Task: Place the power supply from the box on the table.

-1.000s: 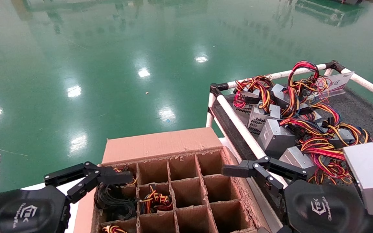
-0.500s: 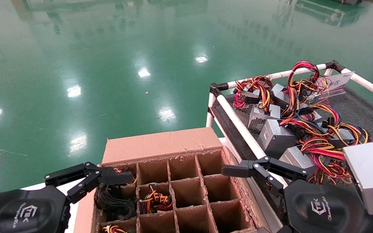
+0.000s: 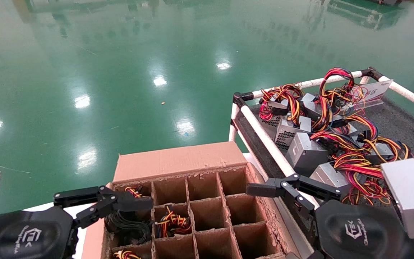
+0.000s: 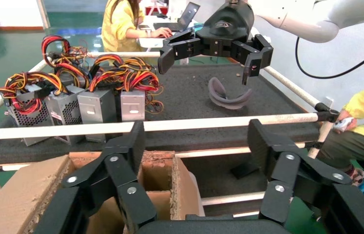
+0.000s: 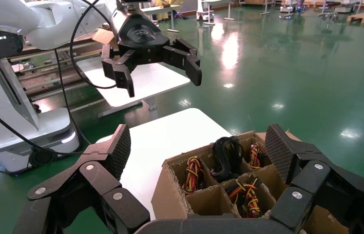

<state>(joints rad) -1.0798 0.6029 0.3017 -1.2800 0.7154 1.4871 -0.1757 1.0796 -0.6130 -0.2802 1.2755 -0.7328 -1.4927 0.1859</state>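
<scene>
- My left claw [image 3: 103, 200] hangs over the left edge of the box [image 3: 178, 160]. Its fingers are spread wide and hold nothing.
- My right claw [image 3: 293, 187] hangs over the right edge of the box, next to the white rail [image 3: 264, 138]. It is wide too, and empty.
- The table [image 3: 404, 126] is on my right. A pile of supplies [image 3: 306, 153] with red and yellow wires already sits there.
- In the box, most cells near the right side look empty.
- The supplies left to take are on the left side. I see wires [image 3: 173, 221] sticking up from a middle-left cell, and more wires [image 3: 134, 191] in the far-left corner cell.
- A black cable coil [image 3: 126, 225] fills the cell just under my left claw. That may be a supply to take too.
- I cannot see the metal bodies down in the cells, only the wire tops. So I cannot tell which way each one lies.
- I think the left claw is nearer. The middle-left wires are just to its right and lower down.
- The right claw would have to cross the empty cells to get there.
- I think the next move is down into a narrow cell. The torn walls could catch a finger.
</scene>
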